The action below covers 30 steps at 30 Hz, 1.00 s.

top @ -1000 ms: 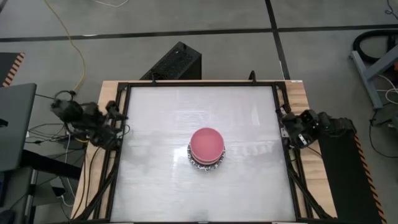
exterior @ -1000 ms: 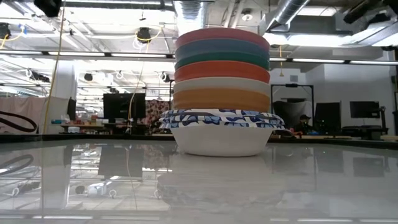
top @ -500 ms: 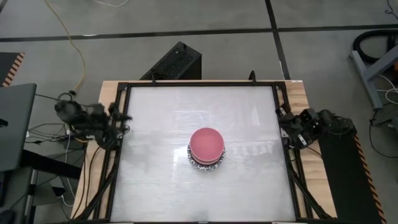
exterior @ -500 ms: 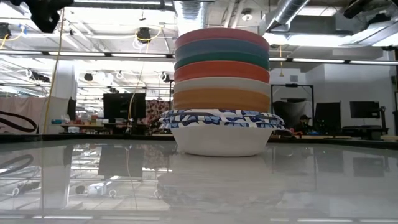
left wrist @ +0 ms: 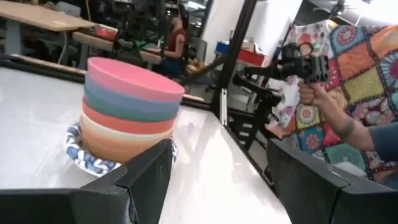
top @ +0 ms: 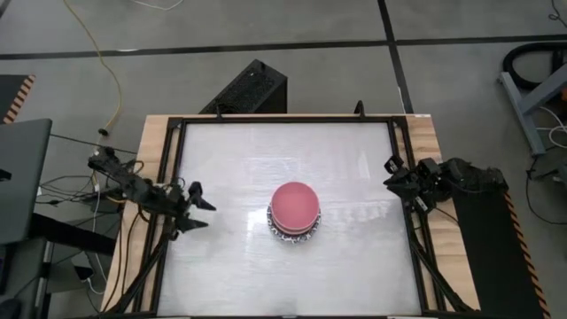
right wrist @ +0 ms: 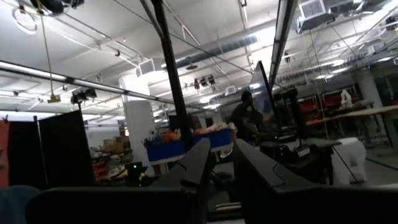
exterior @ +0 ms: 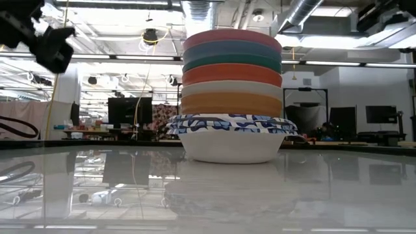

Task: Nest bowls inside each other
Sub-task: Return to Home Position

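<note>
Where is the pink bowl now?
In the high view, the pink bowl tops the stack near the table's centre, between the left gripper and right gripper.

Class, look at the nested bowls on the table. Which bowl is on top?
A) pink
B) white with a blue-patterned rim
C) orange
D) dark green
A: in the low view the pink bowl sits uppermost, directly above the slate-blue bowl.
</note>
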{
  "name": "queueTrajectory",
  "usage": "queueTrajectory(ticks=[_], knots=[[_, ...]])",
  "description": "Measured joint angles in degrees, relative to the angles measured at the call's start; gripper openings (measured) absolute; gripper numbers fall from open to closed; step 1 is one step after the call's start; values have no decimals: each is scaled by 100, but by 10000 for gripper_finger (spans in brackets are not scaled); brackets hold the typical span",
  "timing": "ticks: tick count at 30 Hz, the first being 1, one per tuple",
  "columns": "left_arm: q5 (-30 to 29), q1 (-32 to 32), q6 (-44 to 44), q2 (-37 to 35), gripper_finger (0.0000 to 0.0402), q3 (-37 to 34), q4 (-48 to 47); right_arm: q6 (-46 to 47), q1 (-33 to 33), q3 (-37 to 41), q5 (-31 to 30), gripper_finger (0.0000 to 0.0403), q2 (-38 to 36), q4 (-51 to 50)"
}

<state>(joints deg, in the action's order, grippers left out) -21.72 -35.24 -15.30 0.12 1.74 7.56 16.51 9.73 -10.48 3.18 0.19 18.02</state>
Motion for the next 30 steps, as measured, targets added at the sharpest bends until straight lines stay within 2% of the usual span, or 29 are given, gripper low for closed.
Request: queueTrajectory(ticks=[5,10,14,19,24,30], knots=[[152,-18,-142,13,251,-112,-315,2,3,0,2,90,0,-327],[408,-29,256,7,251,-116,-179,-210,10,4,25,90,0,-1229],[614,-29,568,7,251,-118,-150,-543,163,301,288,90,4,-1861],[640,-29,770,7,251,-121,-156,-657,382,977,241,90,16,-1657],[447,-29,958,10,251,-125,-180,-665,540,1004,-150,90,291,-1621],[440,-29,777,11,251,-129,-326,-602,695,1005,-186,90,282,-1673]])
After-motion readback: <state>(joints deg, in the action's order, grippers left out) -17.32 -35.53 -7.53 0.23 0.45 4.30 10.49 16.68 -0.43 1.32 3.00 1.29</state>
